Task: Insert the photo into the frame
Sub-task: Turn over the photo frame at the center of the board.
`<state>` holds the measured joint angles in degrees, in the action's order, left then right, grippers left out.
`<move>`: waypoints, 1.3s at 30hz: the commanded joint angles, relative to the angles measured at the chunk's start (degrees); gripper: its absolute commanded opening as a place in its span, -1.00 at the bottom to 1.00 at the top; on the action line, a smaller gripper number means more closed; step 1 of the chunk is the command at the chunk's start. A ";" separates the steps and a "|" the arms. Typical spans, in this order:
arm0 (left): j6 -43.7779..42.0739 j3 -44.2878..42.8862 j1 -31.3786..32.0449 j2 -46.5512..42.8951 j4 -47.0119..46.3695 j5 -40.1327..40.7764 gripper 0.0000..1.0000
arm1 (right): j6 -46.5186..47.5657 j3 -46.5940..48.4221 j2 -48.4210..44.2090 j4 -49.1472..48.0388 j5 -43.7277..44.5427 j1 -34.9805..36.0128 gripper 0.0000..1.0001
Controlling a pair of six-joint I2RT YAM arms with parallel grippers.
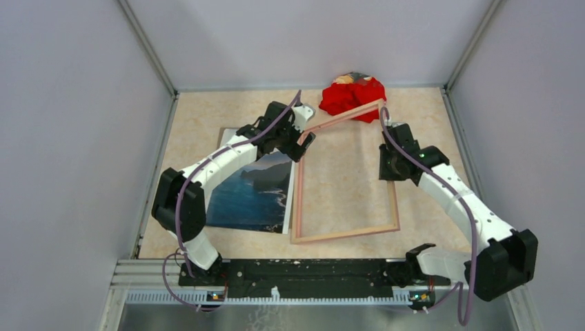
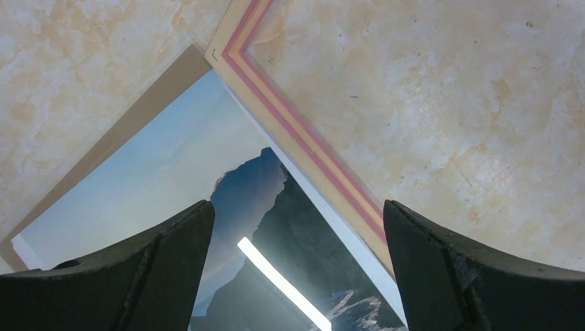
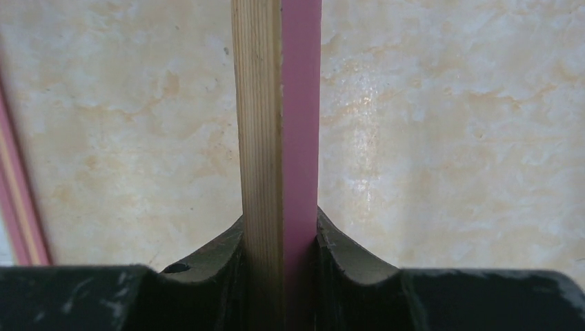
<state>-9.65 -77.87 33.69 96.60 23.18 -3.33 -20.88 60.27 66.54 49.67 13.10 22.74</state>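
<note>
A beige marbled tabletop [image 1: 345,172] inside grey walls: the pink-and-wood frame [image 1: 345,234] sits mid-table, its right rail pinched between the right gripper's [image 3: 279,227] fingers. The left gripper [image 2: 296,203] hangs with jaws spread wide over the frame's far left corner. The seascape photo [image 1: 252,196] lies on a brown backing board [image 2: 103,148] just left of the frame, outside it. A red cloth heap [image 1: 352,95] touches the frame's far corner.

Grey walls [image 1: 69,103], beige marbled table [image 1: 201,117]
</note>
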 commanded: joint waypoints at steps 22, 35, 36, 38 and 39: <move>-1.72 1.14 -7.66 -3.13 -1.15 -1.79 0.97 | 5.89 -4.02 27.22 -10.12 19.03 0.31 -0.95; -3.23 1.37 -17.46 -1.29 -2.16 -6.22 0.96 | 0.82 0.91 33.77 -4.24 26.86 2.82 0.03; -3.39 1.36 -18.16 -1.12 -2.04 -6.32 0.96 | 0.23 0.85 32.27 -4.46 26.95 2.77 0.24; -3.72 1.52 -19.28 -0.81 -1.76 -6.77 0.96 | -1.19 0.94 29.01 -4.48 24.80 1.68 0.45; -3.85 1.51 -19.69 -0.54 -1.58 -6.76 0.96 | -1.88 1.27 27.79 -4.33 23.30 0.86 0.51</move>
<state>-12.08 -76.05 15.66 96.29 22.74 -8.58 -19.27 59.81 99.48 42.89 36.95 24.95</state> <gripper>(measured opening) 0.985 0.697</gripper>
